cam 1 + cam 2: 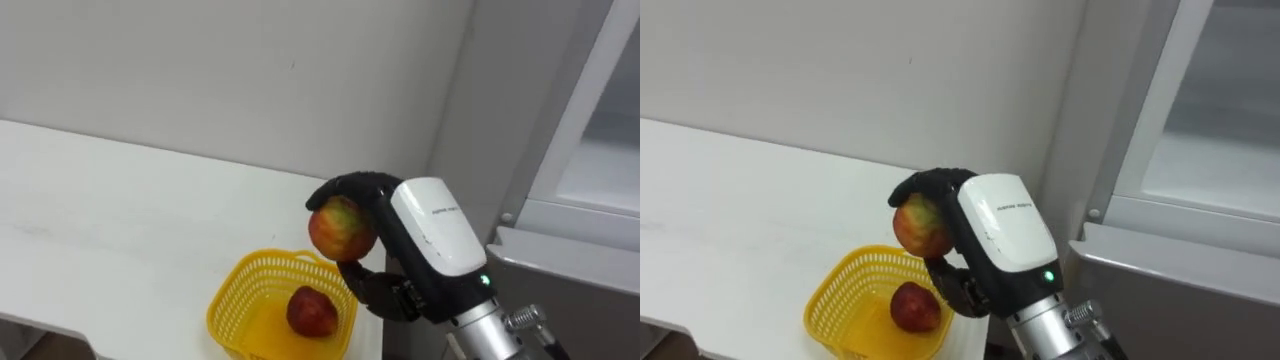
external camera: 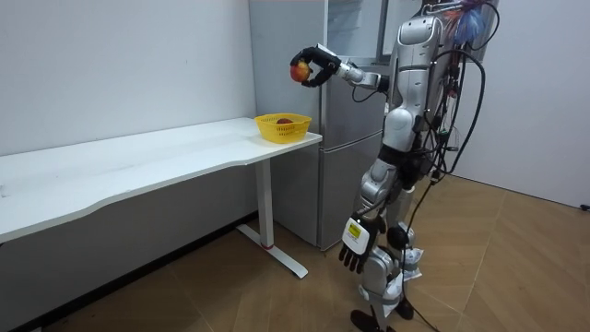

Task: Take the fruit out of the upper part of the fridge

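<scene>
My right hand (image 1: 432, 232) is shut on a red and yellow apple (image 1: 340, 228), with dark fingers curled over its top and the thumb under it. It holds the apple in the air just above the far rim of a yellow basket (image 1: 238, 288) that stands at the white table's (image 1: 120, 220) right end. A second red apple (image 1: 312, 311) lies inside the basket. In the room view I stand in front of the grey fridge (image 2: 355, 138) with the right arm stretched toward the table. My left hand (image 2: 355, 244) hangs by my thigh, fingers relaxed.
The fridge's upper compartment (image 1: 600, 150) and its pale frame stand close at my right. A plain wall (image 1: 250, 70) runs behind the table. The long tabletop stretches away to the left of the basket.
</scene>
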Motion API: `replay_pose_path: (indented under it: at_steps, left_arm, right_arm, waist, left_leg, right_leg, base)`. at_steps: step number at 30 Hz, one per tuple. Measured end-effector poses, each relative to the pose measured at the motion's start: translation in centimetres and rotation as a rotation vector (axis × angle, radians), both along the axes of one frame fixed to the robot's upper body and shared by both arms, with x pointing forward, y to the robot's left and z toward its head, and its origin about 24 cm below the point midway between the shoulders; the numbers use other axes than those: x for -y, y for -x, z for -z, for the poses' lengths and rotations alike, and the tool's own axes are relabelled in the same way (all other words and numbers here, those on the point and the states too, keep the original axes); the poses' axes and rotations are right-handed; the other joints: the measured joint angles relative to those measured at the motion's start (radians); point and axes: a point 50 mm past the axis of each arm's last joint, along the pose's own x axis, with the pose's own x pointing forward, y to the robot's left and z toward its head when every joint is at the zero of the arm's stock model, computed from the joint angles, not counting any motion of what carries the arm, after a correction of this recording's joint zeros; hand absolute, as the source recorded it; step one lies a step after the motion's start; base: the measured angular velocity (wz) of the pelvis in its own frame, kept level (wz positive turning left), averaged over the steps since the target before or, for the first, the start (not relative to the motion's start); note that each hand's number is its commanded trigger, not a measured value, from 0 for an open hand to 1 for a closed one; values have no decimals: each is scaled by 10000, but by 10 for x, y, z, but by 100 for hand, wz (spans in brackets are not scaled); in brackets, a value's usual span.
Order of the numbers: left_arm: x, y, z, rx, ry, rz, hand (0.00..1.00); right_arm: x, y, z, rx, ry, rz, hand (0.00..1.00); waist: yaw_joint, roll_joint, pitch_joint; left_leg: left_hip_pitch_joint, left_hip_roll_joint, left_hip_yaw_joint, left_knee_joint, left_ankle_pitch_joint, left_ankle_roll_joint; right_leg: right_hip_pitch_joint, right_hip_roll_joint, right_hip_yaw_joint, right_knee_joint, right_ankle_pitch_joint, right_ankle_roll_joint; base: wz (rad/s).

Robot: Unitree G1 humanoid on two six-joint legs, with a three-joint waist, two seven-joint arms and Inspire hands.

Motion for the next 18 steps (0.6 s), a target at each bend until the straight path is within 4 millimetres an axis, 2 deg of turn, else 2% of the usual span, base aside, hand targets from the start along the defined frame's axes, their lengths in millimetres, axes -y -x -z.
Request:
replay_pose_path:
  at_steps: [4,11,18]
  left_arm:
    - [-4,0,-1,29,-85,50,0]
    - [-7,-1,-3,76,-197,131,0]
    - [-8,-3,-3,107,-314,114,0]
  right_arm:
    - [0,-7,2,-190,164,177,100]
    - [-11,-5,20,-961,464,-276,100]
    - [-16,-4,25,-1186,851,-385,100]
  waist:
    - [37,-30,15]
    - [122,-84,45]
    - [299,-94,45]
  left_leg:
    - [-26,-14,-86,-5,0,0]
    - [-89,-36,-125,37,0,2]
    - [-204,-49,-295,115,0,1]
  right_leg:
    - [23,-8,-50,-1,0,0]
    - [5,-29,-108,-5,0,0]
    - [-4,-43,-299,-9,-1,1]
  base:
    - [5]
    - [0]
    - [8]
